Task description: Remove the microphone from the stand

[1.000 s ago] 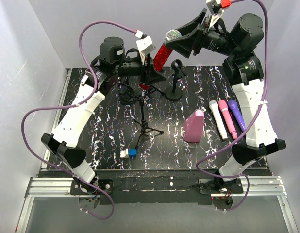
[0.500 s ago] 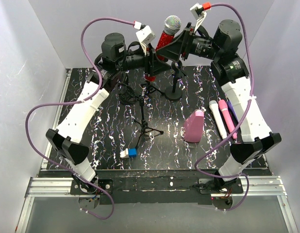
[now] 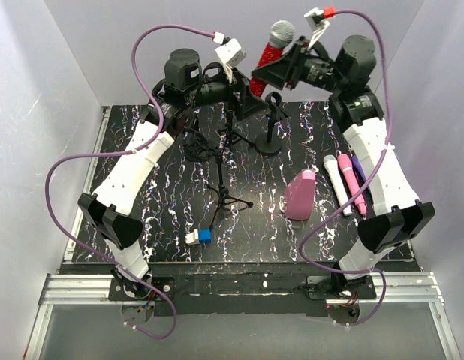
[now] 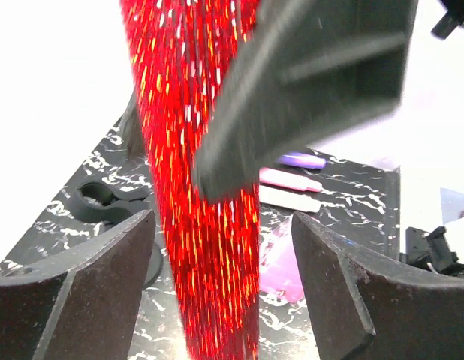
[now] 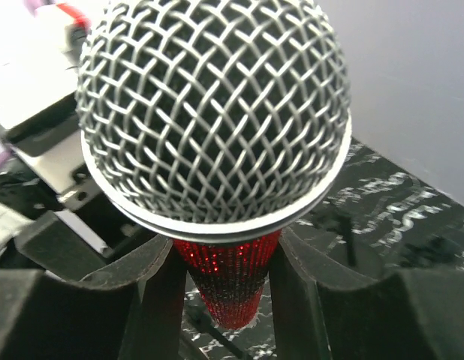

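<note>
The red glitter microphone [image 3: 269, 56] with a silver mesh head is held high at the back, tilted head up to the right. My right gripper [image 3: 271, 71] is shut on its red body just below the head [image 5: 213, 112], with a finger [image 5: 153, 300] on each side. My left gripper [image 3: 245, 101] is open around the microphone's lower body [image 4: 194, 112], and its fingers [image 4: 104, 277] stand apart from it. The black tripod stand [image 3: 221, 169] stands below. Its top is hidden behind the left gripper.
A second black stand with a clip and round base [image 3: 271, 124] stands just right of the tripod. A pink pouch [image 3: 300, 193] lies mid-right. White [image 3: 337, 184], pink [image 3: 352, 184] and purple [image 3: 365, 176] microphones lie at the right. A small blue and white block [image 3: 200, 237] lies near the front.
My right gripper has moved down and closed on the red microphone. My left gripper has shifted slightly up and right.
</note>
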You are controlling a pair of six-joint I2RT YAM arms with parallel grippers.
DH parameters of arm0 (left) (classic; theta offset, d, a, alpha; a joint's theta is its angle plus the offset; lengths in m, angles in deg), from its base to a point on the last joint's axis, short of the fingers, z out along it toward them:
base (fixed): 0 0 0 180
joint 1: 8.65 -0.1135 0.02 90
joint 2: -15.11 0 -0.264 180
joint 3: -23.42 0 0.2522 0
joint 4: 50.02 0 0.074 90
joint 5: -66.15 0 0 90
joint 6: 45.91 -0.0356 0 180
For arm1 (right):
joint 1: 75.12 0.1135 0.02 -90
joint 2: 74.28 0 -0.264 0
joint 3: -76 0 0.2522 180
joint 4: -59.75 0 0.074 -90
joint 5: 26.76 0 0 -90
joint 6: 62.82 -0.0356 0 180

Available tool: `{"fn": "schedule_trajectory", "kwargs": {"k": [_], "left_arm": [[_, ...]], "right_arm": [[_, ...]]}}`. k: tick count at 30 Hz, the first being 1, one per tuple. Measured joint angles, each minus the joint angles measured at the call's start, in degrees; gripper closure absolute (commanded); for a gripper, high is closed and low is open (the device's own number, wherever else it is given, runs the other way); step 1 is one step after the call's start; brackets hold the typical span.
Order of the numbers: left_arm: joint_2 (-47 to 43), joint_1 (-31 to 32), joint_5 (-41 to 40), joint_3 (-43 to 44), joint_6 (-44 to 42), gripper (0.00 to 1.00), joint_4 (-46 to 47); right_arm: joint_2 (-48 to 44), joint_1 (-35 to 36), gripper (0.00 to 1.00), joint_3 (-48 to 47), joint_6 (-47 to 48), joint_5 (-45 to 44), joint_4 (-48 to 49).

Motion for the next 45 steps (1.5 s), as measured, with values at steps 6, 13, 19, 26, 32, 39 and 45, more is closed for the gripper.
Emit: {"fn": "schedule_trajectory", "kwargs": {"k": [6, 13, 19, 26, 32, 39, 45], "left_arm": [[2.5, 0.0, -6.3, 7.6, -10.7, 0.25, -10.1], [3.1, 0.0, -20.4, 17.1, -22.5, 0.19, -16.1], [-6.0, -0.1, -25.2, 5.3, -21.9, 0.19, -8.7], [-9.9, -0.1, -30.9, 2.0, -21.7, 0.17, -3.7], [-12.2, -0.1, -37.5, 1.8, -24.3, 0.13, -7.2], [-17.9, -0.1, -40.7, 2.1, -26.0, 0.07, -20.0], [-23.5, -0.1, -38.1, 1.8, -27.5, 0.06, -30.7]], "right_arm": [[-7.1, -13.0, 0.99, 9.5, 8.5, -3.0, -1.6], [-27.8, -15.4, 0.99, 31.2, 35.5, -15.9, -18.7], [-32.4, -15.8, 0.99, 40.5, 42.6, -26.0, -35.4], [-21.4, -16.4, 0.99, 46.9, 41.9, -34.2, -44.8], [-14.4, -16.9, 0.99, 55.2, 41.2, -38.8, -40.2], [-4.0, -17.2, 0.58, 55.8, 41.2, -38.6, -36.0], [-2.3, -17.3, 0.39, 52.0, 40.8, -37.1, -36.9]]}}
